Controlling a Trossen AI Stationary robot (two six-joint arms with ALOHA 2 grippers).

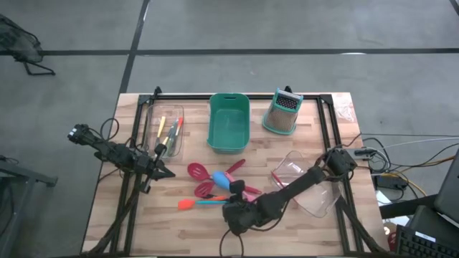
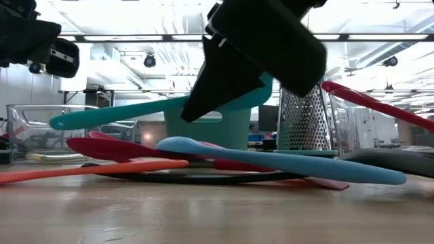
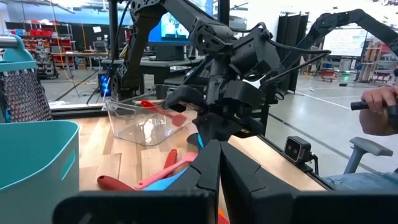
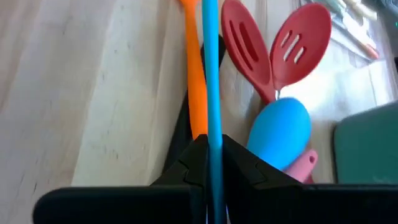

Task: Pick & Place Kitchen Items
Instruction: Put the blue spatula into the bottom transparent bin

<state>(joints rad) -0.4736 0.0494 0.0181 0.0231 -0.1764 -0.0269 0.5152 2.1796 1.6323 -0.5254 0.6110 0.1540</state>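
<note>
Teal handle [image 4: 210, 68] pinched in right gripper [image 4: 210, 149] jaws, lifted only in low view; left jaws together.

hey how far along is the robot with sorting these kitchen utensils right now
Partly done, it seems. A few thin tools lie in the clear tray on the left, and a red utensil in the clear container on the right. In hand: the right gripper is shut on a teal handle. The left gripper holds nothing. Red slotted spoons, a blue spoon and others remain on the table.
</note>
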